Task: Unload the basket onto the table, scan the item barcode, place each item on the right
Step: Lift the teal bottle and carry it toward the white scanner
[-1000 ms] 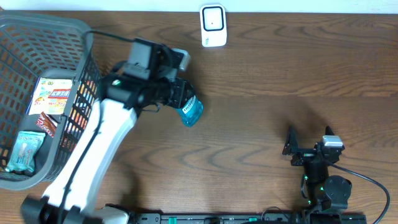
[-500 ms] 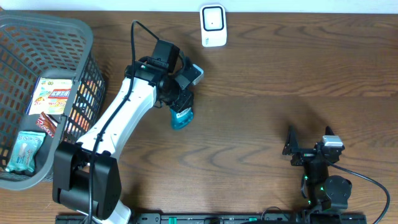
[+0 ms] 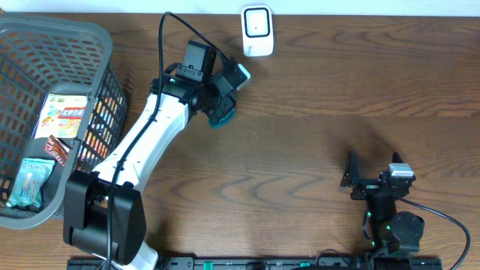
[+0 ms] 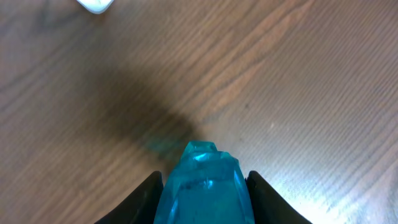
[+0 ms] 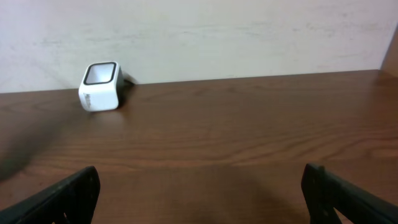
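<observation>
Nearest, the right gripper (image 3: 349, 174) sits idle with its jaws spread wide and nothing between them. Off to the left, a gray mesh basket (image 3: 56, 30) holds a pale teal packet (image 3: 28, 182), a red-brown wrapper (image 3: 56, 148) and a white printed snack pack (image 3: 64, 116). Further back, the left gripper (image 3: 217, 105) is partly closed around a small translucent blue item (image 4: 202, 180), glossy and narrowing at its tip, above the wooden table (image 3: 337, 90) near the white barcode scanner (image 3: 256, 30) at the far edge.

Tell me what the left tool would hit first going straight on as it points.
Probably the brown wooden table: the left tool, holding the translucent blue item, points down at bare wood. The white box-shaped scanner sits off its line.
</observation>
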`<control>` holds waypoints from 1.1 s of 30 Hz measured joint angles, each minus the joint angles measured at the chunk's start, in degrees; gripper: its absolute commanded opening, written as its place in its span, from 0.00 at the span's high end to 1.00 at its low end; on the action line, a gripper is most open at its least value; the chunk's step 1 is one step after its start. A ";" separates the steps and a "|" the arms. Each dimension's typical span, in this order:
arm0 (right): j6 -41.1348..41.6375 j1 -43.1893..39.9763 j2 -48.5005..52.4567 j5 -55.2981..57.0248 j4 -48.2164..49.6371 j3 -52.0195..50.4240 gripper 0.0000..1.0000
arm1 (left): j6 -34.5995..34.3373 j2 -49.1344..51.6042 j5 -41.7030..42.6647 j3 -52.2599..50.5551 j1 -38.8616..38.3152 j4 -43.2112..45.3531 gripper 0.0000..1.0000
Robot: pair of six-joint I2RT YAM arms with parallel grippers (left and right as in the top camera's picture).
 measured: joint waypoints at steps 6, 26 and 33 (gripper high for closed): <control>0.00 0.00 0.00 0.00 0.02 0.00 0.01 | 0.22 0.00 0.90 -1.20 -0.02 0.39 0.68; 0.00 0.00 0.00 0.00 0.00 0.00 0.01 | 0.24 4.13 3.15 -1.88 0.04 2.62 0.41; 0.00 0.00 0.00 0.00 0.00 0.00 0.01 | -2.16 4.04 3.65 -1.86 -0.07 2.69 0.10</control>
